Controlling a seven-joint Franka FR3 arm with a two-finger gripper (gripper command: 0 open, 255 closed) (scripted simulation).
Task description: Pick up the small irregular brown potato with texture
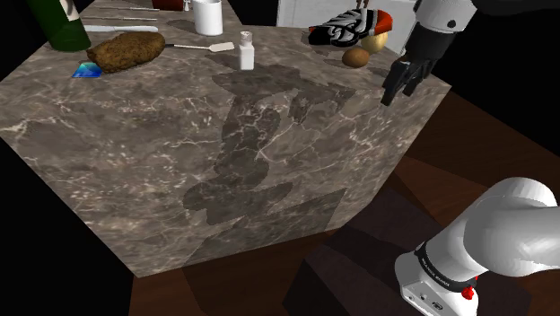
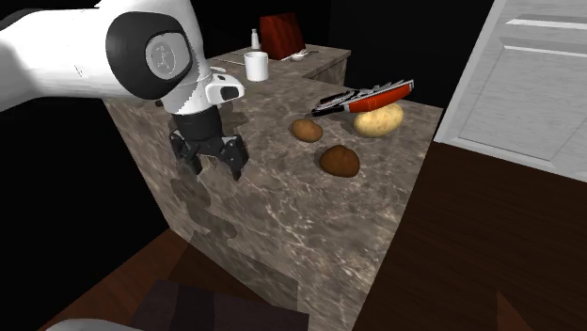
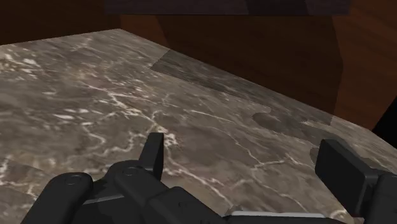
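Observation:
A small, lumpy brown potato (image 1: 356,57) (image 2: 307,130) lies on the marble table (image 1: 179,144), beside a larger yellowish potato (image 2: 378,119). A darker brown lump (image 2: 340,161) sits close by. My black gripper (image 2: 211,160) (image 1: 398,90) hangs open above the table's edge. It is off to the potato's left in the second exterior view and touches nothing. In the wrist view the fingers (image 3: 153,153) stand wide apart, with bare marble (image 3: 95,95) between them.
A red, black and white tool (image 2: 367,97) rests on the yellow potato. Further along the table are a white mug (image 1: 207,16), a white shaker (image 1: 246,49), a spatula (image 1: 202,46), a big brown loaf-like lump (image 1: 130,51), a green bottle (image 1: 58,22) and a reddish box (image 2: 282,36).

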